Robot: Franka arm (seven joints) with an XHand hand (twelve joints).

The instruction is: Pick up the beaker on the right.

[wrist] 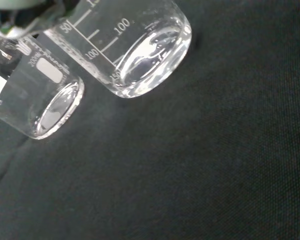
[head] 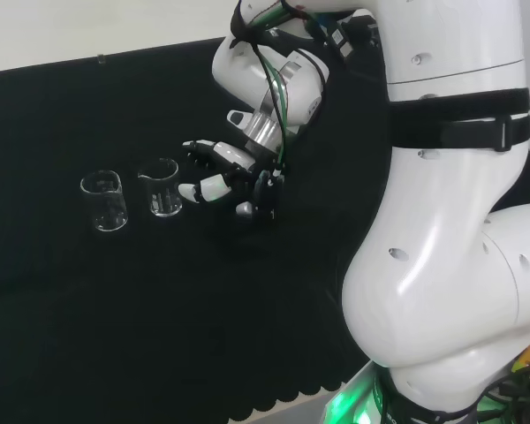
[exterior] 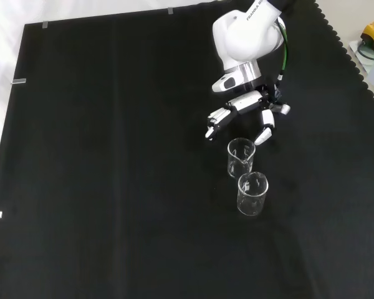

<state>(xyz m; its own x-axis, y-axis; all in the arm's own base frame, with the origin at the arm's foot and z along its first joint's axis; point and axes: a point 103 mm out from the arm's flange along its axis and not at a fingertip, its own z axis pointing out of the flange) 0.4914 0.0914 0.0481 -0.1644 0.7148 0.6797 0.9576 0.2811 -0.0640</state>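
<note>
Two clear glass beakers stand upright on the black cloth. In the head view the right beaker [head: 162, 187] is beside the left beaker [head: 104, 201]. My hand [head: 225, 181] hovers just right of the right beaker, fingers spread and relaxed, holding nothing. In the front view the hand [exterior: 246, 109] is above the nearer-to-it beaker [exterior: 241, 157], with a finger and the thumb reaching toward either side of its rim; the other beaker [exterior: 252, 194] stands closer to the camera. The wrist view looks at the larger-looking beaker [wrist: 140, 55] and the second beaker [wrist: 45, 105] close up.
The black cloth [exterior: 112, 187] spreads wide around the beakers. The arm's white links [head: 450, 221] take up the right of the head view. The cloth's scalloped edge [head: 283, 402] runs along the near side in the head view.
</note>
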